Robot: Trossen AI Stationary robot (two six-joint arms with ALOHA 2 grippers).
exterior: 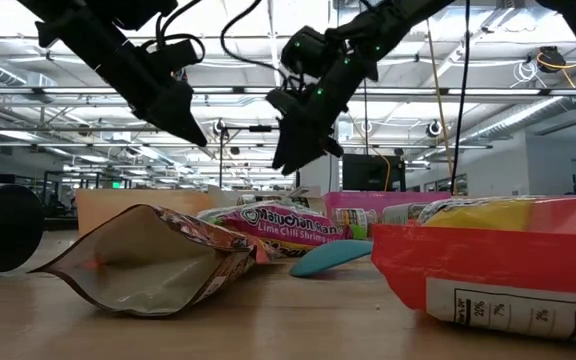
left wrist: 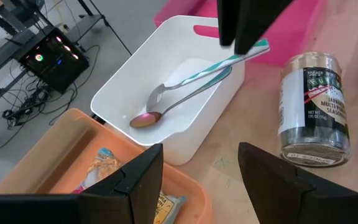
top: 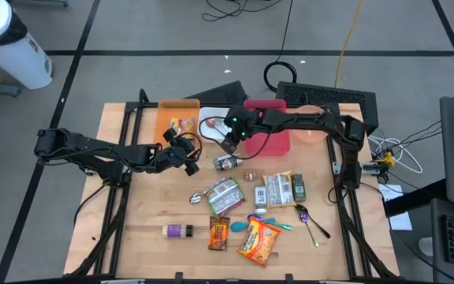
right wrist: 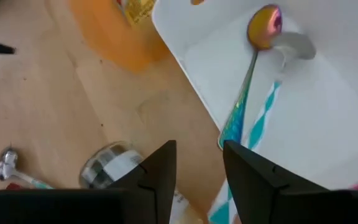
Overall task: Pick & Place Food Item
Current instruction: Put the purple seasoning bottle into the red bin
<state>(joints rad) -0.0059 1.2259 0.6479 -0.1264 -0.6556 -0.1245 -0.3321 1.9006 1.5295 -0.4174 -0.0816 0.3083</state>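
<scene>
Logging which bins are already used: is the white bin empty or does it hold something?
Not empty. The white bin holds two spoons: one with an iridescent bowl, one with a teal-and-white striped handle resting over its rim.

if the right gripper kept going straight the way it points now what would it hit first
Probably the white bin, around its near rim, where the two spoons lie. The right gripper is open above it; depth is unclear.

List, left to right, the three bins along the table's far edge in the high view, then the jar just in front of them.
Orange bin → white bin → pink bin; the jar lies in front of the white bin, below the right claw.
</scene>
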